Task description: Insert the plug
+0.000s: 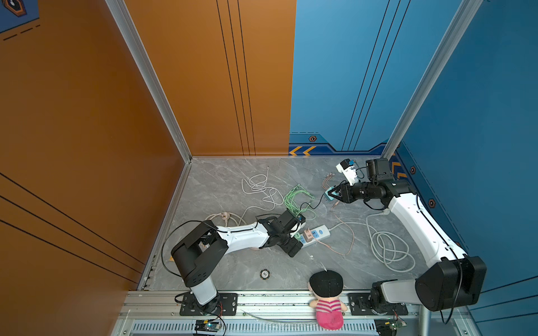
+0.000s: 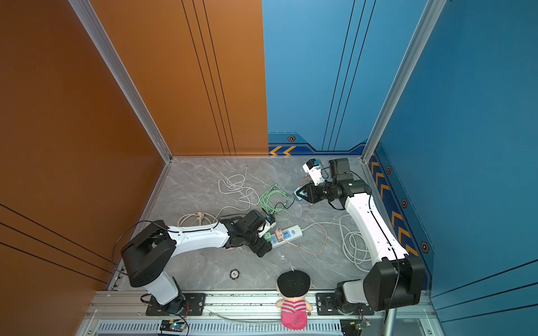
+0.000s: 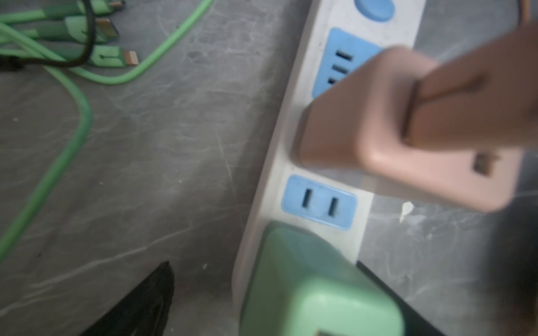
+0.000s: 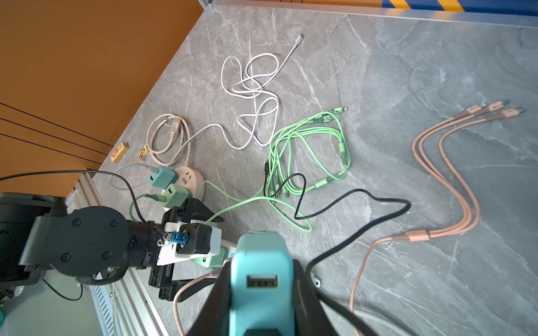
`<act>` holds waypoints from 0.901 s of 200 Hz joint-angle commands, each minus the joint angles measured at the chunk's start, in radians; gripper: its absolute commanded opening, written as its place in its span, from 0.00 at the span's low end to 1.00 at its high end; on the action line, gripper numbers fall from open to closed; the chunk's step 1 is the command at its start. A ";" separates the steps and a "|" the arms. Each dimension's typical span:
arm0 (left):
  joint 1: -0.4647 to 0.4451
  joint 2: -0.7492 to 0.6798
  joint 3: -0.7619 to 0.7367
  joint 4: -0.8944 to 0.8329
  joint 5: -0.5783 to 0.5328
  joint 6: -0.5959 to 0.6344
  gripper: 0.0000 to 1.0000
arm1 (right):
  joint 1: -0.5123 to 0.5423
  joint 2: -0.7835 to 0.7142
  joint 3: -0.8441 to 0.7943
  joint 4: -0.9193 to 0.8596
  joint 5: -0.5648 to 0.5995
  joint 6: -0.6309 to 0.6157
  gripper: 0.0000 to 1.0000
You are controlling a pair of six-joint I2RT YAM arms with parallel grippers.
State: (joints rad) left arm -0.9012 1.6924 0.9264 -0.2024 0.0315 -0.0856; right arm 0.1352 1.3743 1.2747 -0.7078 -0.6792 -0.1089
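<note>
Your left claw stands open astride the green plug in the strip, while your right claw grips a teal plug.

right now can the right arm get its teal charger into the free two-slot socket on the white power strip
Probably, but tightly: the blue two-slot socket sits free between the pink square charger and green square charger on the white power strip, and the open left claw brackets the green one.

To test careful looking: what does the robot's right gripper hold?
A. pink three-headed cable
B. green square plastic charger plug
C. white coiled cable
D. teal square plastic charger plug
D: the right wrist view shows the right gripper shut on the teal square plastic charger plug.
</note>
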 commanded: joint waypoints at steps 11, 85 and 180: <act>0.000 0.027 0.007 -0.031 -0.265 0.046 0.90 | -0.004 -0.012 -0.005 -0.040 0.015 -0.028 0.00; 0.111 0.022 0.029 -0.058 -0.278 0.085 0.89 | 0.086 0.057 -0.007 -0.094 0.101 -0.182 0.00; 0.114 -0.187 0.072 -0.157 0.101 0.038 0.95 | 0.169 0.299 0.118 -0.091 0.076 -0.375 0.00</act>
State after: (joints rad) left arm -0.7902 1.5703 0.9676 -0.2848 0.0265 -0.0219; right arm 0.2733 1.6424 1.3579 -0.7773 -0.6155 -0.3866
